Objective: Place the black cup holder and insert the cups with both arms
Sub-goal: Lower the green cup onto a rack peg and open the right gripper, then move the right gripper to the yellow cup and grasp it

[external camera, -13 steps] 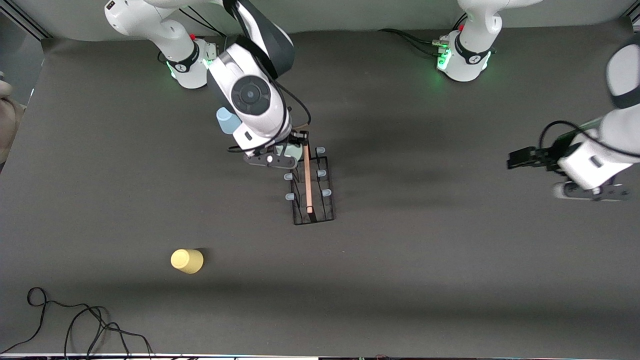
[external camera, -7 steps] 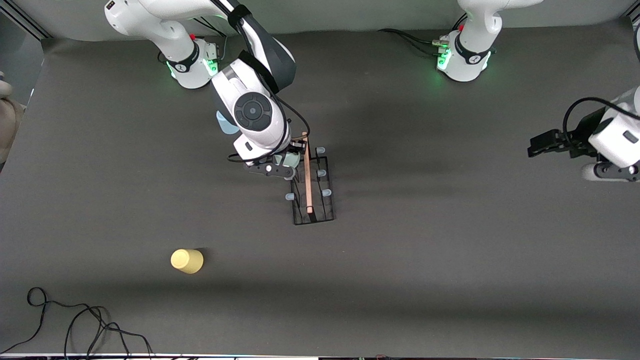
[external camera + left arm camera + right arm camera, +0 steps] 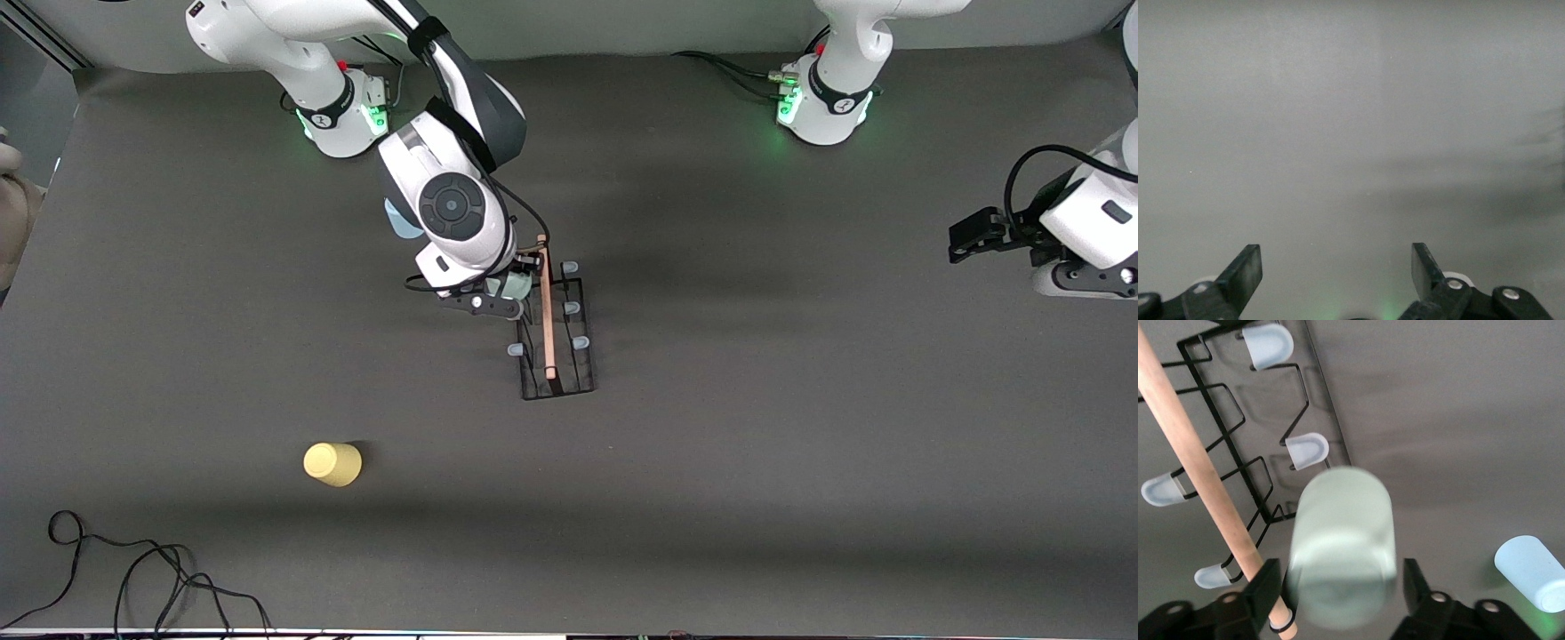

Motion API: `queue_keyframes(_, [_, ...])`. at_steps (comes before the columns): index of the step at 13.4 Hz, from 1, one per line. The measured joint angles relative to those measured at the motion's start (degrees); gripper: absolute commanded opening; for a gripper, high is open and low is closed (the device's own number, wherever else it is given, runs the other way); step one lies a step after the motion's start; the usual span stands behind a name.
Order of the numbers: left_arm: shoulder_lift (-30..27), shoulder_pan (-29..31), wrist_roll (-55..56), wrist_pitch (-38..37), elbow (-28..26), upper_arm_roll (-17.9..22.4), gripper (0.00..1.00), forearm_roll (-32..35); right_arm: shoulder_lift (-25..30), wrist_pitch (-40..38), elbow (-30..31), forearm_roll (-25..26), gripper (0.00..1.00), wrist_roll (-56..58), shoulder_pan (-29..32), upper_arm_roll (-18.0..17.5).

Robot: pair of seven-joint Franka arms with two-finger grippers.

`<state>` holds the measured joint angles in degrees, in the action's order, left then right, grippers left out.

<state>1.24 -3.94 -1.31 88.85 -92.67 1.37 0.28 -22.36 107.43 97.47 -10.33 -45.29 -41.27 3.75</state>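
Note:
The black cup holder (image 3: pixel 557 378) stands mid-table, its wooden handle (image 3: pixel 547 311) on top; it also shows in the right wrist view (image 3: pixel 1238 420). My right gripper (image 3: pixel 507 292) is over the rack's end toward the robot bases. In the right wrist view its jaws (image 3: pixel 1341 587) stand open on either side of the pale green cup (image 3: pixel 1341 547), with a small gap on each side. The cup looks blurred next to a blue-capped peg (image 3: pixel 1306 450). The light blue cup (image 3: pixel 397 222) lies partly under the right arm. The yellow cup (image 3: pixel 332 464) stands nearer the front camera. My left gripper (image 3: pixel 965 238) is open and empty.
A black cable (image 3: pixel 133 578) lies coiled by the front edge at the right arm's end. The left arm waits at its own end of the table, its wrist view showing only bare grey mat (image 3: pixel 1351 133).
The left arm has drawn back toward its end of the table. The right gripper has shifted a little along the rack with the green cup, and now covers a peg seen earlier.

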Motion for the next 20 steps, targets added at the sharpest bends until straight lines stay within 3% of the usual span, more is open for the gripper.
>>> queue_keyframes(3, [-0.1, 0.0, -0.3, 0.0, 0.1, 0.4, 1.0, 0.0, 0.7, 0.1, -0.4, 0.0, 1.0, 3.3, 0.2, 3.8])
queue_keyframes(8, [-0.4, -0.2, -0.2, 0.1, 0.1, 0.3, 1.0, -0.2, 0.9, 5.7, -0.7, 0.0, 1.0, 28.5, 3.3, 15.7])
queue_keyframes(13, [-0.5, -0.5, 0.9, 0.2, 0.1, 0.3, 1.0, -1.0, -5.6, 17.6, -0.9, -0.6, 1.0, 41.2, 16.4, 16.7])
queue_keyframes(17, [-0.5, -0.7, 0.9, -0.7, 0.1, 0.3, 1.0, -1.0, -15.3, 20.8, -7.4, -3.5, 0.99, 41.3, 17.5, 16.6])
queue_keyframes(20, [-0.5, -0.7, 0.9, -1.6, 0.1, 0.3, 1.0, -0.7, -19.3, 22.4, -10.0, -5.0, 0.98, 41.3, 17.5, 16.5])
